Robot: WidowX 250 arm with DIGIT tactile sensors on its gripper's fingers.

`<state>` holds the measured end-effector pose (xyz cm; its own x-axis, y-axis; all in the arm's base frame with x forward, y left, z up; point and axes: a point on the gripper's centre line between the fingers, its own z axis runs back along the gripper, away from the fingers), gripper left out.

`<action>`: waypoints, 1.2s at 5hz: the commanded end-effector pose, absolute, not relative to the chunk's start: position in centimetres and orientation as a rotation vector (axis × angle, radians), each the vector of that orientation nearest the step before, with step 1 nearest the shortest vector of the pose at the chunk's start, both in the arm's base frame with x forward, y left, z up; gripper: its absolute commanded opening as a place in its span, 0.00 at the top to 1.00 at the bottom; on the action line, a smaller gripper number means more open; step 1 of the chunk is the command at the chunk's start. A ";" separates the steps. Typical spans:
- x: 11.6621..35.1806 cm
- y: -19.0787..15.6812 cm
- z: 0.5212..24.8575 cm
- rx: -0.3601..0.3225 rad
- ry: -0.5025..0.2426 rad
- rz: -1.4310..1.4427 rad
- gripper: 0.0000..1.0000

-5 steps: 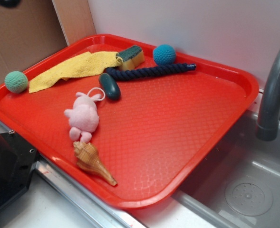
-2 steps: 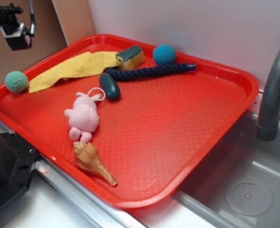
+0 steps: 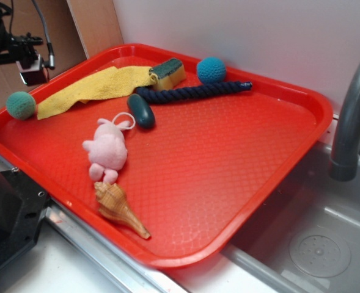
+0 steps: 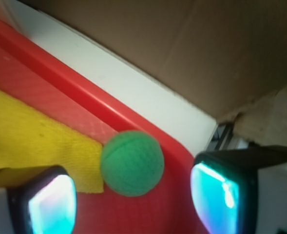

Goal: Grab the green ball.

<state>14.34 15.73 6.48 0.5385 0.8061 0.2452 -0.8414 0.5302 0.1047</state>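
In our wrist view the gripper (image 4: 133,195) has its two fingers spread wide apart, one pad (image 4: 48,202) at the lower left and the other at the lower right, both glowing pale blue-green. Nothing is between them in contact; the claw is released. The green ball (image 4: 132,163) sits in the gap between the pads, clear of both, resting on the red tray (image 4: 41,80) close to its raised rim. Just beside the ball, touching or nearly touching its side, we see the corner of the yellow cloth (image 4: 31,141). Beyond the rim there is a white surface and then brown cardboard (image 4: 182,44).

In the exterior view we find the gripper (image 3: 30,64) at the upper left, hanging above the tray's left corner, with the green ball (image 3: 21,105) below it at the tray's edge. The yellow cloth (image 3: 94,88) stretches from beside the ball toward a yellow sponge with a green top (image 3: 168,73). Near the far rim lies a blue-teal crocheted ball (image 3: 211,69), with a dark blue rope (image 3: 195,92) just in front of it. A dark green oval object (image 3: 142,110) lies at the rope's left end. Nearer us are a pink plush toy (image 3: 106,149) and a seashell (image 3: 118,207). A grey faucet (image 3: 351,116) stands over the sink (image 3: 314,244) on the right.
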 end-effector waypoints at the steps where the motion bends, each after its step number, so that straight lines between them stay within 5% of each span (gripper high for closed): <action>1: 13.3 17.7 4.9 0.262 -0.136 1.009 0.00; 3: 14.3 16.7 3.9 0.276 -0.128 0.971 0.02; 4: 13.3 16.7 3.5 0.280 -0.121 0.983 1.00; 6: 15.0 14.7 5.3 0.323 -0.133 0.848 1.00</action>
